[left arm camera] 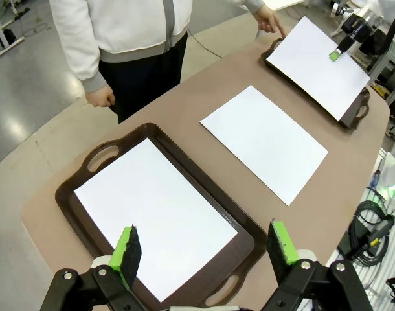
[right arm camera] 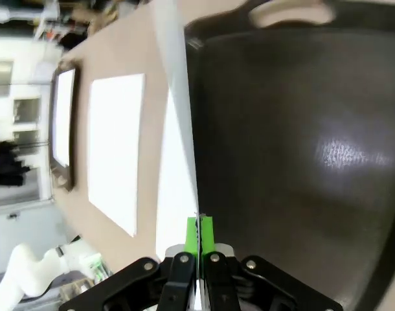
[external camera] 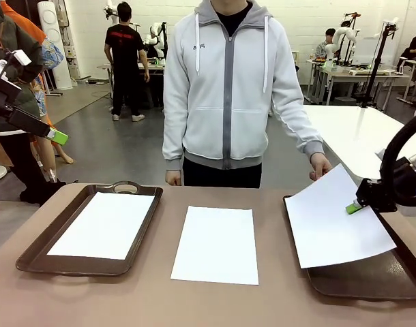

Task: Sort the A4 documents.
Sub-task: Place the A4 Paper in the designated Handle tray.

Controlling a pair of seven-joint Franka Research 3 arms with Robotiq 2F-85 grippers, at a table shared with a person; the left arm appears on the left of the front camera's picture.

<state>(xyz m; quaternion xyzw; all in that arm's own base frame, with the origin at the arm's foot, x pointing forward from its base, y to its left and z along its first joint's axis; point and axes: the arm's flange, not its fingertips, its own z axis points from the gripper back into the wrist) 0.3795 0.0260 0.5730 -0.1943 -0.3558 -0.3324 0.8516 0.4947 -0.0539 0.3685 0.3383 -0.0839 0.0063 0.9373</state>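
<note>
Between the closed green pads of the right claw (external camera: 356, 206), a thin white rectangular A4 paper sheet (external camera: 334, 221) is being pinched by its edge and is hanging tilted over the dark brown handled tray (external camera: 372, 281) directly beneath that claw. Across the sheet from the claw, a person's hand (external camera: 320, 165) is resting at its far corner (touching or just beside it, I cannot tell).

Three white sheets and two brown trays are showing. Below the left claw (left arm camera: 204, 240), whose pads are standing wide apart and gripping nothing, a second sheet (left arm camera: 155, 217) is lying flat inside the rim of the other tray (left arm camera: 74, 194), with brown margin showing on every side. Between the two claws, the third sheet (external camera: 217, 244) is lying flat on the tan tabletop (external camera: 160, 300), touching neither tray, with bare strips of table on both sides. Beyond the table's far edge, the person's grey-white hooded torso (external camera: 225, 88) is standing.
</note>
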